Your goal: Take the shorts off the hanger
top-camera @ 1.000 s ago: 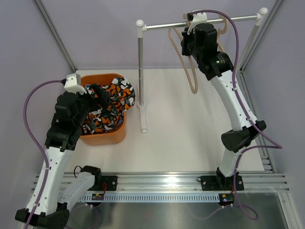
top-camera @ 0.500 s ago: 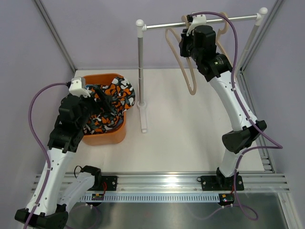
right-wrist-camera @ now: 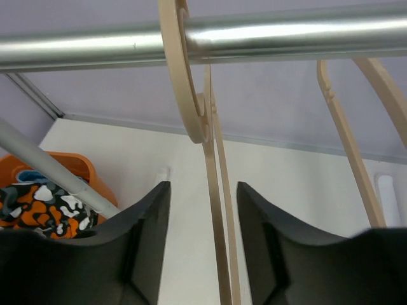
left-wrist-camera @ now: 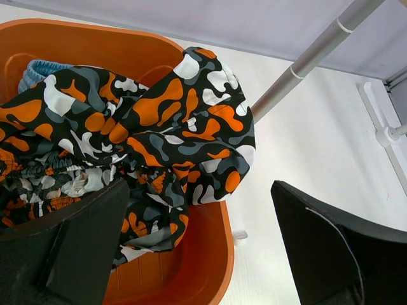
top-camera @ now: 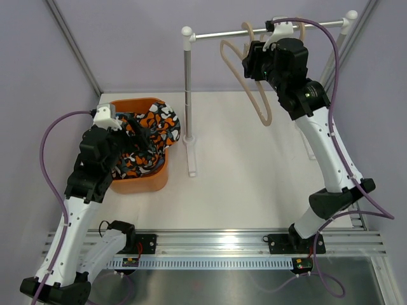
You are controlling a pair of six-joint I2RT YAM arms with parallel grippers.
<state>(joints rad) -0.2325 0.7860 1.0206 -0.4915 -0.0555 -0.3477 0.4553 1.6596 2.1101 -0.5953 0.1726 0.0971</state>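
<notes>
Right fingers [right-wrist-camera: 146,248] slid rightward — camouflage shorts [left-wrist-camera: 159,127] lie heaped beyond left fingers [left-wrist-camera: 70,248].

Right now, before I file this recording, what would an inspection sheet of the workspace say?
Surface: white table, carrying the bin and the rack.
Job's things: camouflage shorts heaped in the orange bin, part draped over its rim; blue shorts under them; hangers bare on the rail.
Clutter: nothing seen.
Grippers: left gripper open above the bin; right gripper open, fingers either side of a hanger.
Cables: purple cables along both arms; the right one arcs past the rail.
Surroundings: lilac walls, metal frame posts.
</notes>
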